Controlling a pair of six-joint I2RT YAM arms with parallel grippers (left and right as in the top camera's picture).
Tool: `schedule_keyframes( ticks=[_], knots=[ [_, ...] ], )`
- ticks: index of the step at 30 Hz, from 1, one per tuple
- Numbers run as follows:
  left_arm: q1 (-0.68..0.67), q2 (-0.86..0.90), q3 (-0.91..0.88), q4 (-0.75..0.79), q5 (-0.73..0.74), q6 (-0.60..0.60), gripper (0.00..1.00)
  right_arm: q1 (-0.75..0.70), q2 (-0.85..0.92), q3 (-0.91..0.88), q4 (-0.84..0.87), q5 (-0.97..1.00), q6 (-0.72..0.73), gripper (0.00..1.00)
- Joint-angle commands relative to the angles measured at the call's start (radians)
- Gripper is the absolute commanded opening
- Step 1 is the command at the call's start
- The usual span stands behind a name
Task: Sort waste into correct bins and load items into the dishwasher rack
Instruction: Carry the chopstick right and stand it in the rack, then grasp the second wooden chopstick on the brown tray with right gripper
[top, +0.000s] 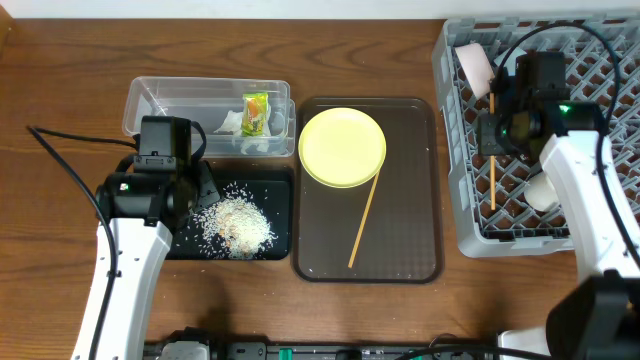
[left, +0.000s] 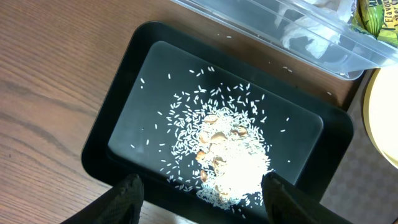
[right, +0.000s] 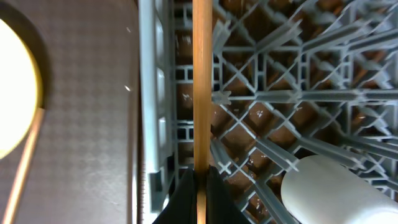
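Observation:
My right gripper (right: 200, 186) is shut on a wooden chopstick (right: 201, 81) and holds it over the left part of the grey dishwasher rack (top: 455, 120); the stick also shows in the overhead view (top: 492, 175). A small white cup (right: 329, 190) and a white bowl (top: 475, 62) lie in the rack. The second chopstick (top: 364, 222) lies on the brown tray (top: 400, 250) beside the yellow plate (top: 342, 147). My left gripper (left: 199, 193) is open above the black tray (left: 118, 112), which holds rice grains (left: 233, 158). The clear tub (top: 150, 100) holds the wrapper (top: 256, 112) and paper scrap (top: 229, 123).
The rack fills the right side of the table, its left wall (right: 149, 93) close beside the brown tray. The tub and black tray sit one behind the other on the left. Bare wooden table (top: 60, 90) lies to the far left and front.

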Motion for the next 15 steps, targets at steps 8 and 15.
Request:
schedule_keyframes(
  ticks=[8, 15],
  knots=[
    [0.004, 0.0, 0.003, -0.001, -0.011, -0.009, 0.64, 0.042, -0.014, 0.018, 0.042, -0.089, -0.037, 0.44],
    [0.004, 0.0, 0.003, 0.0, -0.011, -0.009, 0.64, 0.168, -0.058, 0.021, 0.046, -0.263, 0.067, 0.45]
  ],
)
